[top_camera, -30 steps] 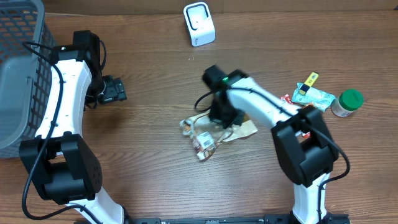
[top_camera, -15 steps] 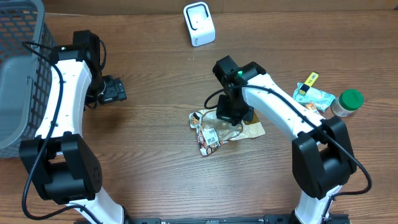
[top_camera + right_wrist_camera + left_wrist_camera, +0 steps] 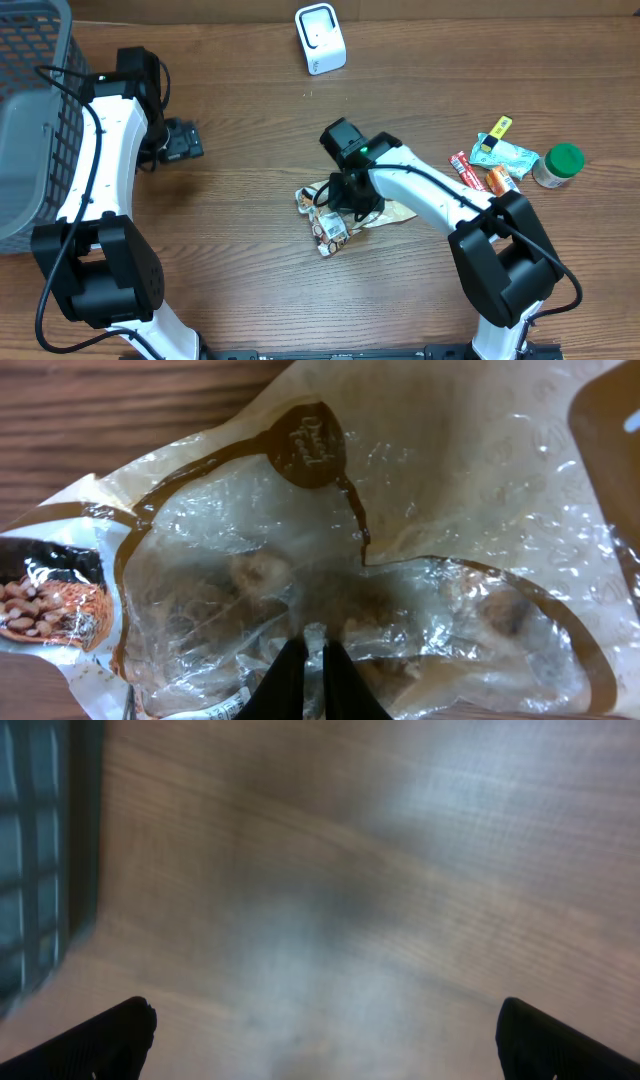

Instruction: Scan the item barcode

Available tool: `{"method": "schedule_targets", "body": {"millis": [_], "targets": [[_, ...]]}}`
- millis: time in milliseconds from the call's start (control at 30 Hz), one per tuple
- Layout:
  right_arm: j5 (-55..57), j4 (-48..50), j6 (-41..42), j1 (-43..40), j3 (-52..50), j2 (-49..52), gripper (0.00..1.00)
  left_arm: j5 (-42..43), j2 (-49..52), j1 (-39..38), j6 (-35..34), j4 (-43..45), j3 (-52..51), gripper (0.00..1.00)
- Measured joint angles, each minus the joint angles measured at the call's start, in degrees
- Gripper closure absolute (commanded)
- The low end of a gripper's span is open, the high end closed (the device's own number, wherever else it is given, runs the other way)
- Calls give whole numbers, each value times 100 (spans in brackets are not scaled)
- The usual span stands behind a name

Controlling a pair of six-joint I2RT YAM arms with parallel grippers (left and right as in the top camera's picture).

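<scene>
The left hand (image 3: 325, 1030) gapes wide and empty over the wooden surface (image 3: 250, 270), near the grey basket (image 3: 25, 130). The right hand (image 3: 312, 652) is pinched shut on a fold of the clear snack bag (image 3: 420, 500) lying mid-surface, well apart from the white scanner (image 3: 320, 38) at the far edge.

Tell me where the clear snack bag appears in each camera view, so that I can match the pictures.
Overhead: the snack bag lies near the middle of the table.
Left wrist: not in it; only blurred wood and the edge of the basket.
Right wrist: it fills most of the frame, pinched at bottom centre by the right end effector.
Shared landmark: the brown wooden table, seen in all three views.
</scene>
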Motion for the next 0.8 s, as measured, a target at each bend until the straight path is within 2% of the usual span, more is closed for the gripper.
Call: {"method": "schedule_targets", "body": {"millis": [133, 233, 300, 333, 367, 433, 467, 500, 600, 733, 800], "targets": [[-11, 227, 37, 175, -15, -7, 94, 133, 0, 0, -42, 610, 0, 0], [-28, 155, -63, 212, 31, -7, 94, 804, 0, 0, -216, 660, 0, 0], [-26, -90, -184, 160, 168, -7, 89, 1399, 0, 0, -284, 660, 0, 0], [-26, -269, -262, 116, 289, -7, 81, 1749, 0, 0, -317, 656, 0, 5], [-28, -437, -334, 61, 415, -7, 69, 2028, 0, 0, -361, 647, 0, 15], [-28, -863, -632, -103, 761, -7, 37, 2511, 0, -24, -431, 597, -2, 43], [-26, -1034, -811, -192, 901, -9, 30, 2671, 0, -52, -444, 535, -9, 55], [-26, -1185, -975, -282, 1012, -15, 28, 2813, 0, -107, -450, 461, -26, 58], [-24, -1504, -1410, -605, 1141, -44, 28, 3062, 0, -428, -461, 417, -278, 58], [-24, -1517, -1700, -986, 1126, -44, 28, 3104, 0, -1084, -476, 562, -885, 46], [-70, -1438, -1810, -1167, 1086, -44, 30, 3082, 0, -1438, -498, 678, -1204, 44]]}}
